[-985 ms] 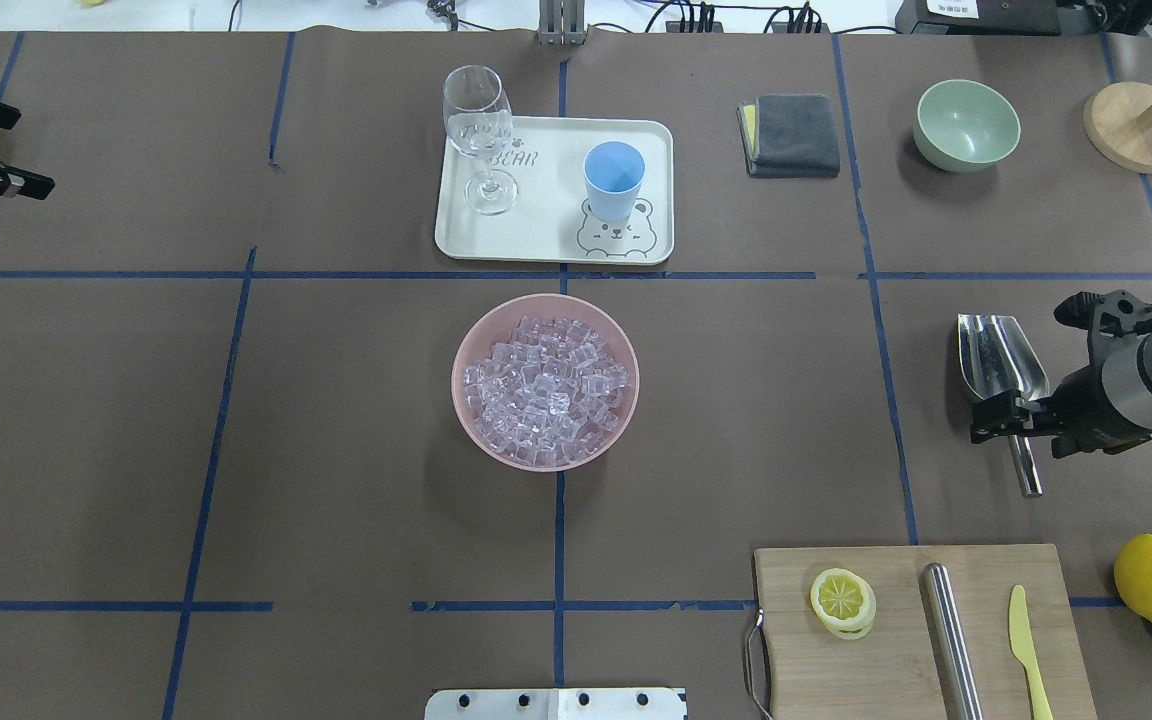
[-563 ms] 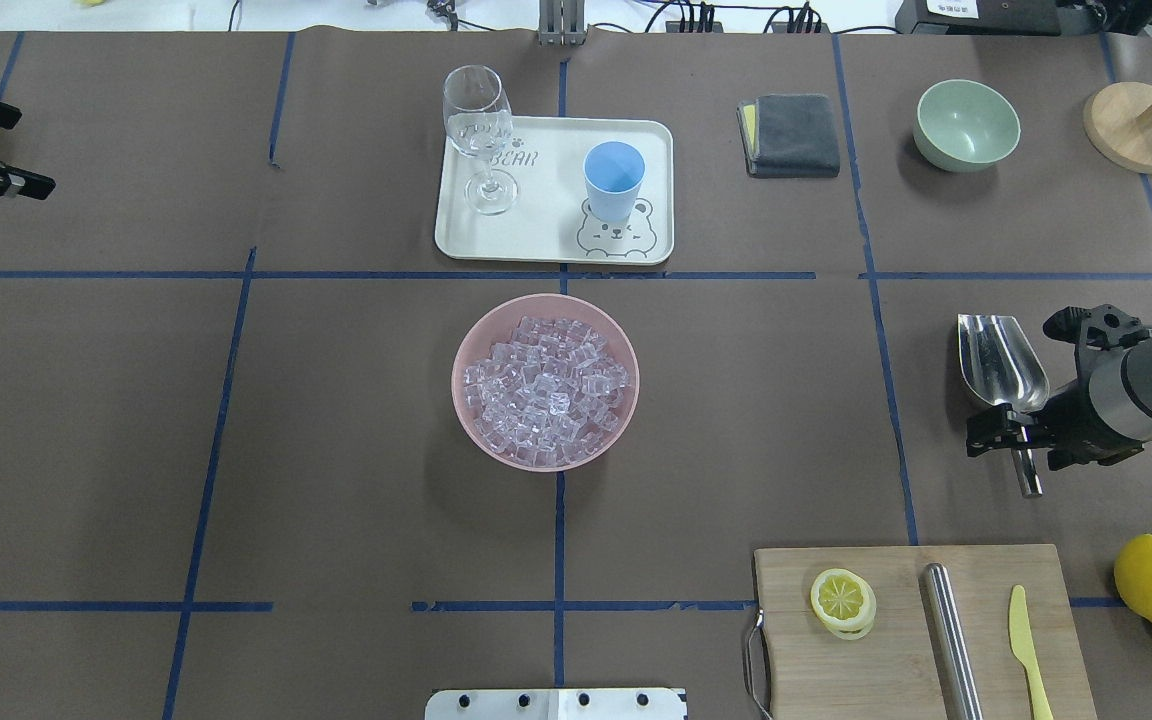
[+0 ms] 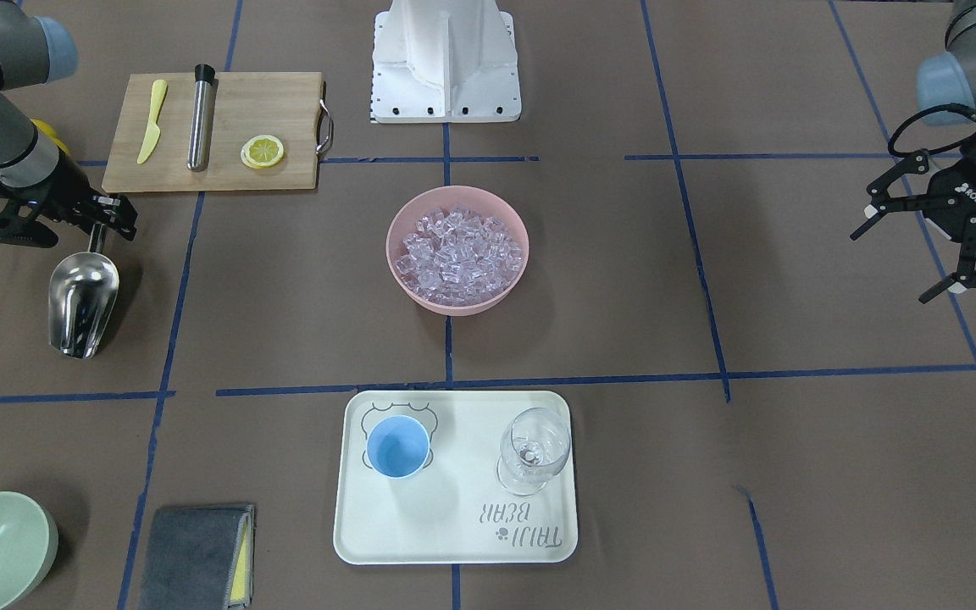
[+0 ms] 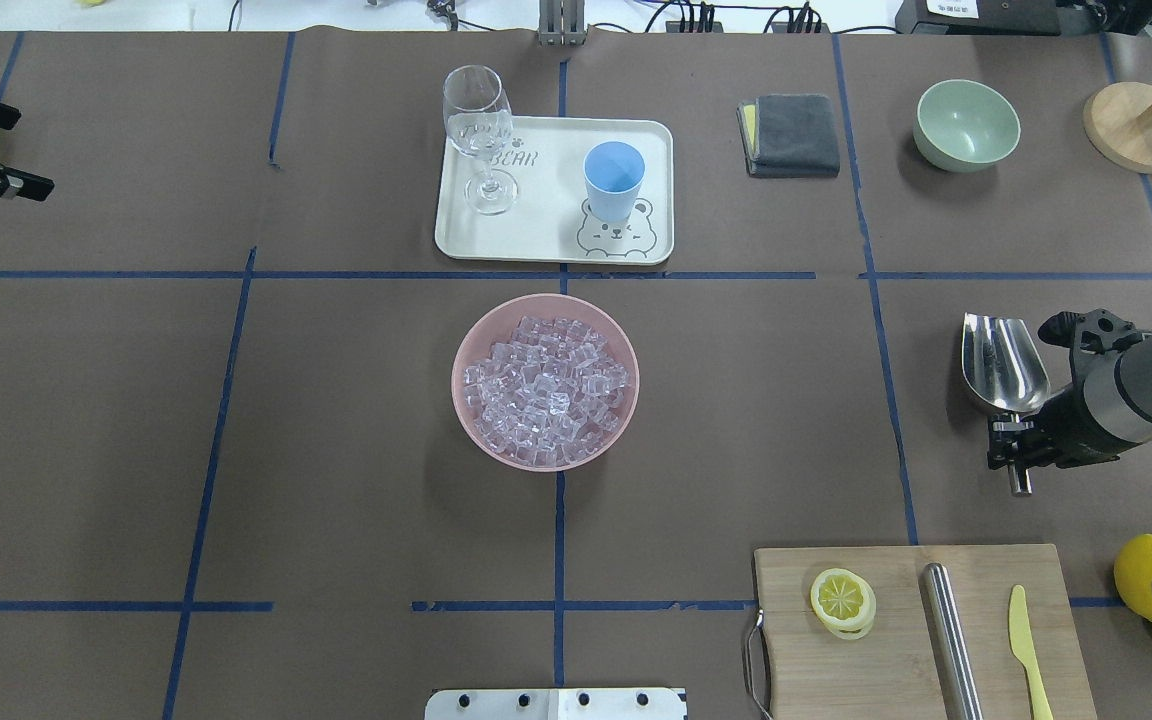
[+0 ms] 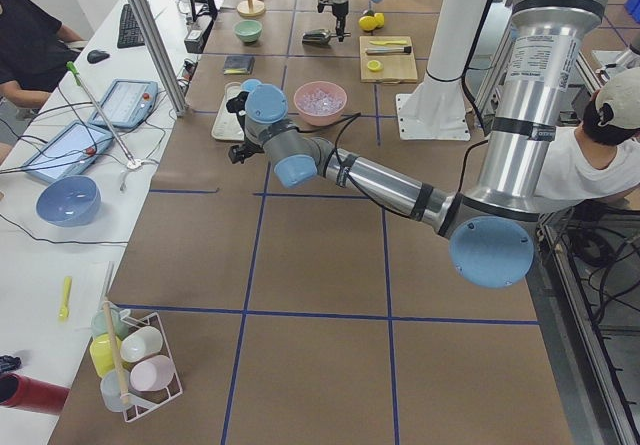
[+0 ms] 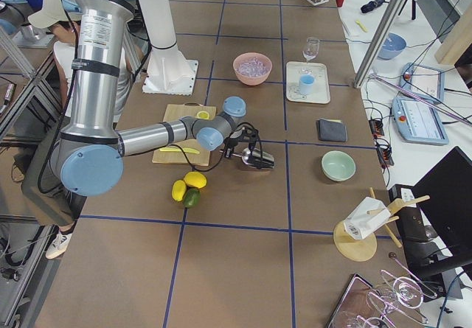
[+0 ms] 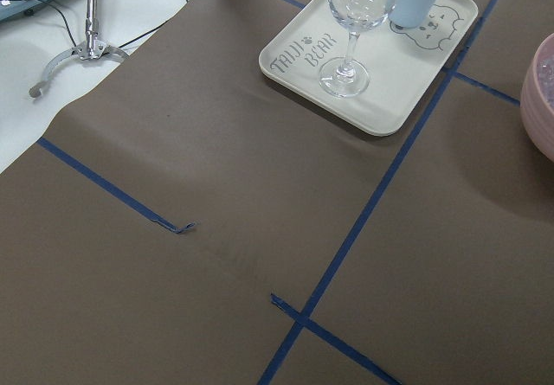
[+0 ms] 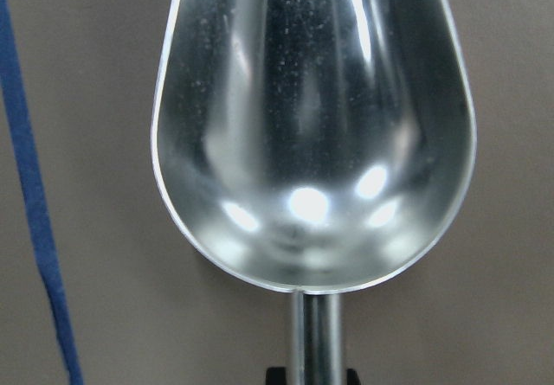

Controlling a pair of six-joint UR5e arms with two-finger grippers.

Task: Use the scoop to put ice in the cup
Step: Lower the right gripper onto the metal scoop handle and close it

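The pink bowl of ice sits well left of the right gripper, which is clamped on the handle of the scoop just ahead of it, the cup stands farther ahead-left, and the left gripper gapes apart.

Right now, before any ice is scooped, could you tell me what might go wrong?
The right gripper grasps the scoop by its thin round handle; loaded with ice, it could twist and spill. The wine glass stands near the cup, so pouring could knock it.
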